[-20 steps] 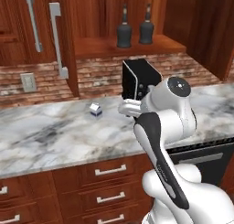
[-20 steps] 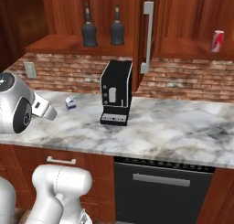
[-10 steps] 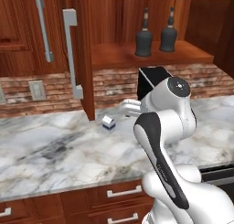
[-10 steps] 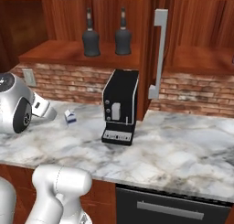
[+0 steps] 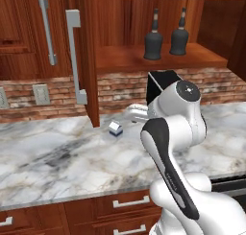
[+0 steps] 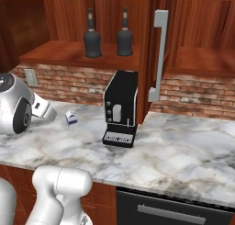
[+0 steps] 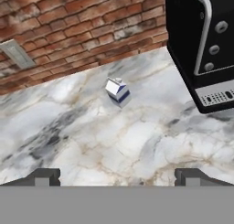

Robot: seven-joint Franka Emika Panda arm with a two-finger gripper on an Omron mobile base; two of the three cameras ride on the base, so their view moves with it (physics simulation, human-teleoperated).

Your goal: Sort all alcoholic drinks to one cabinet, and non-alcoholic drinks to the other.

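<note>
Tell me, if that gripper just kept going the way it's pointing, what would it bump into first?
Probably the marble counter, a little short of the milk carton. The open gripper looks down at bare counter, with the carton further along, though depth is hard to judge.

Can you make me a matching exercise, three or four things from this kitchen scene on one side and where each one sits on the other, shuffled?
Things:
1. milk carton
2. two dark bottles
3. coffee machine
4. gripper

Places:
A. on the open cabinet's shelf
B. above bare marble, fingers apart, short of the carton
C. on the counter under the open cabinet, near the brick wall
D. on the counter below the bottles, beside the open door

Pairs: 1-C, 2-A, 3-D, 4-B
</note>
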